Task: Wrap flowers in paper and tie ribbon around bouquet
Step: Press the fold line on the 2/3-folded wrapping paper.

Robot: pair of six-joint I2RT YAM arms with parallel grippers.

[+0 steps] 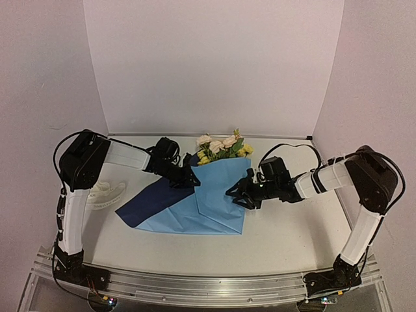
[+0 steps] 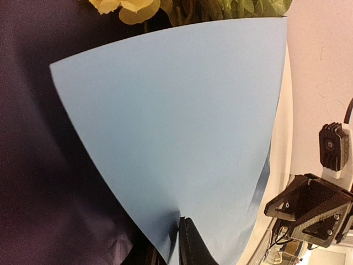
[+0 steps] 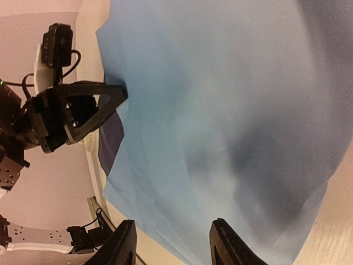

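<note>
Toward the middle of the tabletop (image 1: 286, 240), the left gripper (image 2: 168, 247) sits at the left edge of the folded blue flap. Its jaws are narrow and the flap's edge passes between them. Cannot tell whether it pinches the sheet or only brackets it. The right gripper (image 3: 174, 226) hovers over the right side of the paper (image 1: 218, 198), jaws parted to a middling width and holding nothing.

The paper lies centrally, light blue face up and folded across the stems. Its navy face shows toward the left. The flowers (image 1: 221, 148) stick out past the paper's far edge, toward the far edge of the tabletop. The ribbon (image 1: 104, 194) lies near the left edge, well apart from the paper.

Handling, as a judgement:
- The sheet looks thin and light. It should crease readily and spring open if released, so take it shallowly at a free edge or corner while the other gripper pins the fold.
- The blooms look fragile, so grip the wrapped stems instead.
- The ribbon looks limp and likely to slip.

Pose: the left arm (image 1: 123, 156) and right arm (image 1: 325, 179) both reach inward, forearms low and near level, wrists facing each other across the paper.
</note>
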